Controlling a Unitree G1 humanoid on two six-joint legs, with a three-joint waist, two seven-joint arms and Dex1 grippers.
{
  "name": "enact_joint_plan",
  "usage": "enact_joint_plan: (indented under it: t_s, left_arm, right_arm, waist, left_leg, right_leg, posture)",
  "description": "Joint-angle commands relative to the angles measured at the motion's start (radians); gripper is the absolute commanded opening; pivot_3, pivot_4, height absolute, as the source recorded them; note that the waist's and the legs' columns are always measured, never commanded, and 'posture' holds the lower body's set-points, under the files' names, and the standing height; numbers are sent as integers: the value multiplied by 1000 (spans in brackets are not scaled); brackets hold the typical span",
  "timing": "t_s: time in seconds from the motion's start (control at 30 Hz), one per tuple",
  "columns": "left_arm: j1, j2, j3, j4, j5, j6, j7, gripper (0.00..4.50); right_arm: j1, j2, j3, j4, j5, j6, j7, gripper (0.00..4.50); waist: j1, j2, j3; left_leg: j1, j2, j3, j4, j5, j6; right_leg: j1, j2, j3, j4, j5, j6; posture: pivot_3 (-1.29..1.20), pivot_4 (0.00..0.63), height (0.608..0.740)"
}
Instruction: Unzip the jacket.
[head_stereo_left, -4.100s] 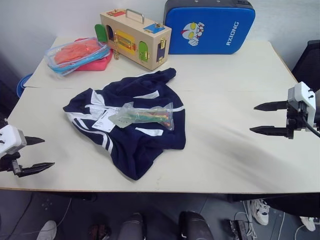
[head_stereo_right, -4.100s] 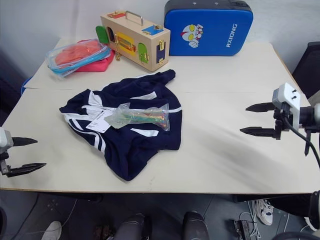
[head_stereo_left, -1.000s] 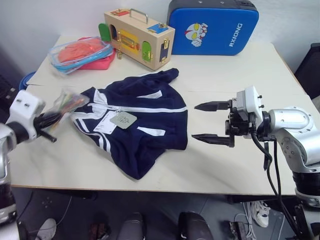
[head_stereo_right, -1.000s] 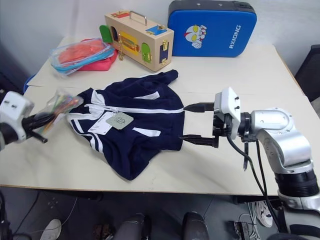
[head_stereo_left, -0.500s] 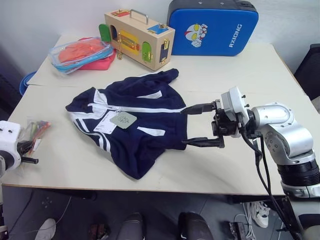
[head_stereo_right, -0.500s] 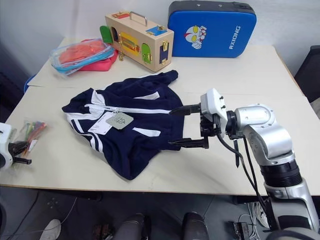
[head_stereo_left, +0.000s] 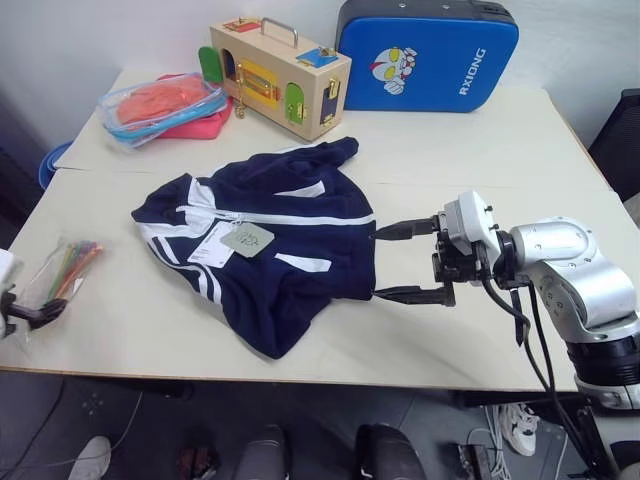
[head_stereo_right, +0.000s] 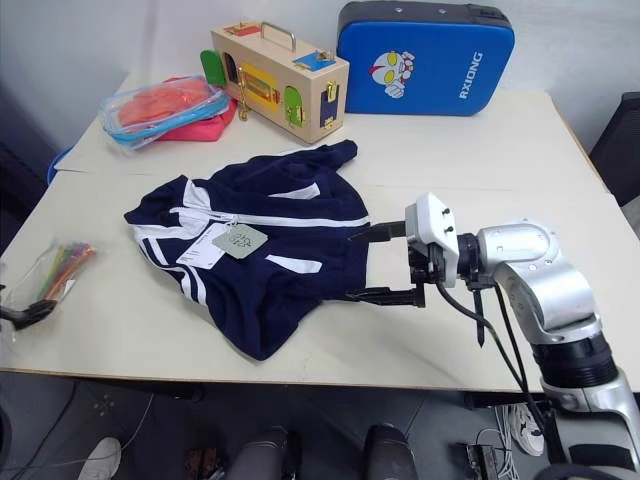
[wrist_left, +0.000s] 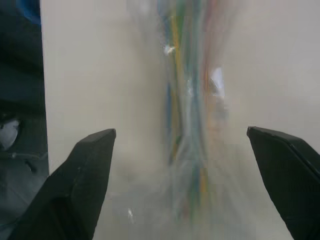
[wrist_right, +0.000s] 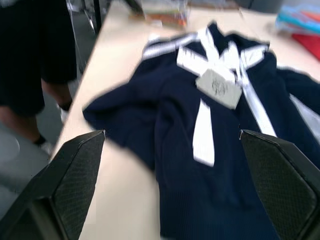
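Left eye view: the jacket (head_stereo_left: 270, 245) lies crumpled mid-table, zipper closed, hang tags on its chest. The right gripper (head_stereo_left: 397, 263), jaws spread wide, hovers at the jacket's right hem. To unzip well, one gripper should pin the fabric near the collar while the other finds the small white pull.

Left wrist view: the left gripper (wrist_left: 180, 187), jaws spread, frames a clear bag of coloured sticks (wrist_left: 192, 125) on the table near its left edge.

Right wrist view: the pale green tag (wrist_right: 218, 88) overlaps the white stripes; the pull is not discernible.

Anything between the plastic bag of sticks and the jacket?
No. Bare table separates the bag from the jacket, seen in the left eye view.
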Motion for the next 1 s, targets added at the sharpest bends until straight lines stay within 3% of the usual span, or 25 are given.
enact_joint_plan:
  t_s: [0.03, 0.1, 0.2, 0.33, 0.53, 0.73, 0.87, 1.0]
  left_arm:
    - [-50, 70, -28, -163, -122, -116, -206, 4275]
    - [-126, 92, -152, -195, -120, -190, -239, 4275]
    - [-283, 106, -431, -71, 110, -477, -199, 4275]
    - [-561, 30, -735, 229, 400, -843, -154, 4275]
    - [-822, -77, -911, 548, 598, -1111, -59, 4275]
    - [-940, -140, -980, 767, 707, -1242, 64, 4275]
    - [-963, -143, -985, 826, 707, -1273, 66, 3405]
    - [-958, -145, -972, 840, 688, -1279, 55, 2125]
  right_arm:
    - [28, -18, 0, -14, -73, -106, -2, 4500]
    - [43, -10, 20, 1, -118, -156, -6, 4500]
    - [56, -6, 74, 52, -241, -305, -16, 4500]
    - [64, 14, 138, 127, -371, -485, -47, 4500]
    - [40, 66, 187, 217, -496, -610, -140, 4500]
    - [-7, 124, 205, 284, -547, -648, -212, 4500]
    - [-40, 180, 212, 321, -548, -642, -242, 4500]
    - [-64, 222, 234, 374, -583, -658, -270, 3535]
  waist:
    - [4, 0, 0]
    - [8, 0, 0]
    - [1, 1, 0]
    - [-15, 1, 0]
    - [-17, 1, 0]
    - [-8, 1, 0]
    - [-7, 1, 0]
    - [-6, 1, 0]
  left_leg:
    - [0, 0, 0, 0, 0, 0]
    - [0, 0, 0, 0, 0, 0]
    - [1, -1, 3, 0, 0, 0]
    - [0, 0, 7, -2, 0, 0]
    - [-1, 0, 6, -1, 0, 0]
    - [1, 0, 5, 1, 0, 0]
    - [2, 0, 5, 2, 1, 0]
    - [1, 0, 5, 2, 1, 0]
  right_leg:
    - [0, 0, 0, -1, 0, 0]
    - [1, 0, 0, -1, 0, 0]
    - [0, 0, 1, -1, 0, 0]
    - [-2, 3, 2, 0, 0, 0]
    - [-3, 2, 0, 0, 0, 0]
    - [-1, 1, -1, 3, 0, 0]
    - [-1, 1, -1, 4, 0, 0]
    - [-1, 1, -1, 5, 0, 0]
  posture:
    - [0, 150, 740]
    - [0, 150, 740]
    - [0, 150, 740]
    - [0, 150, 740]
    - [0, 150, 740]
    - [0, 150, 740]
    - [0, 150, 740]
    - [0, 150, 740]
